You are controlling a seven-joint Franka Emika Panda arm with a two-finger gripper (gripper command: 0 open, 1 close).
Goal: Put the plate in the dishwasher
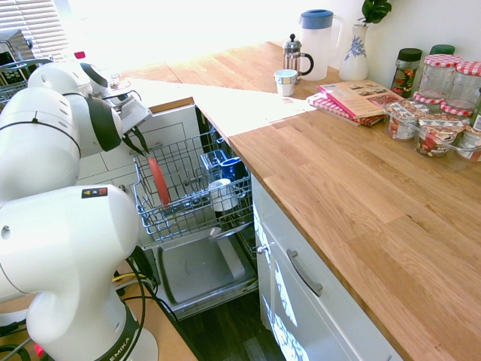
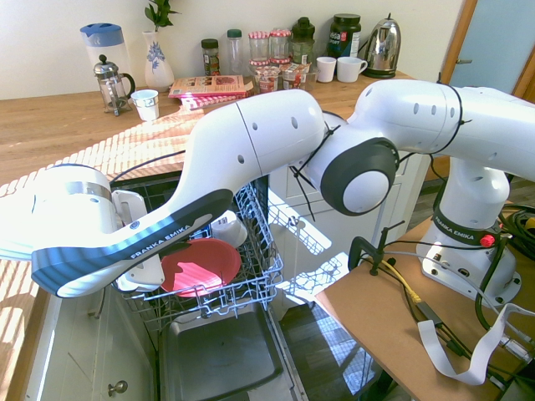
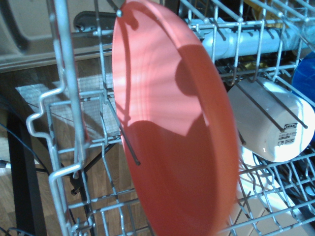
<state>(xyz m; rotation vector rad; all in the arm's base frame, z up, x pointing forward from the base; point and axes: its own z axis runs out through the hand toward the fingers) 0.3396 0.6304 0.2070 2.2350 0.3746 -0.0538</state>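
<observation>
Standing on edge in the grey wire rack (image 1: 188,199) of the open built-in dishwasher (image 1: 199,271), round coral-red plastic plate (image 1: 158,182), near the rack's outer side, face turned away from the white mug (image 1: 222,194) and blue cup (image 1: 234,168), leaning slightly. End effector (image 1: 135,141) just above the plate's rim; grip impossible to judge.
</observation>
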